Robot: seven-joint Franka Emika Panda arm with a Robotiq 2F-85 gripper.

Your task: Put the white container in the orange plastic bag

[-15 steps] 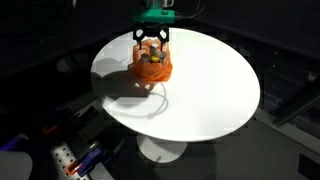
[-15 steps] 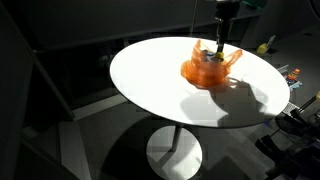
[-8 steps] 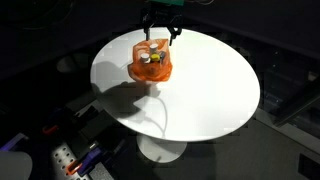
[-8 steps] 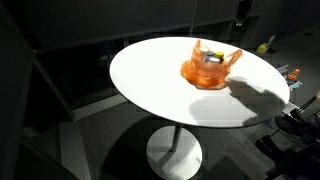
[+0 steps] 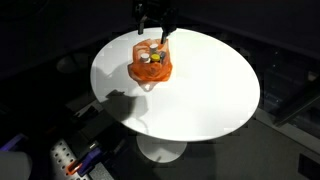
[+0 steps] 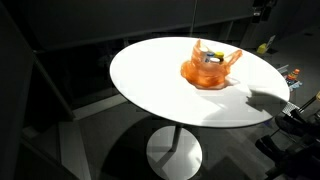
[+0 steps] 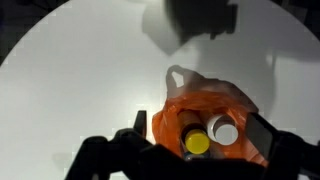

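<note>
Wrist view shows the white container (image 7: 225,131) sitting inside the orange bag (image 7: 205,100) on the table (image 7: 80,70), with the hand (image 7: 200,130) spread wide and empty above, so the task looks done.

Blk 2-finger hand (image 7: 200,128), matte.

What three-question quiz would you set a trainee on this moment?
1. True or false: the orange bag lies on the floor beside the white table.
2. In the wrist view, what shows inside the bag? A) a red cap and a blue cap B) a yellow cap and a white cap C) two black caps
3. Fill in: the gripper hangs above the bag with its jaws ___.

Key: 1 false, the bag sits on the table; 2 B; 3 open.
</note>
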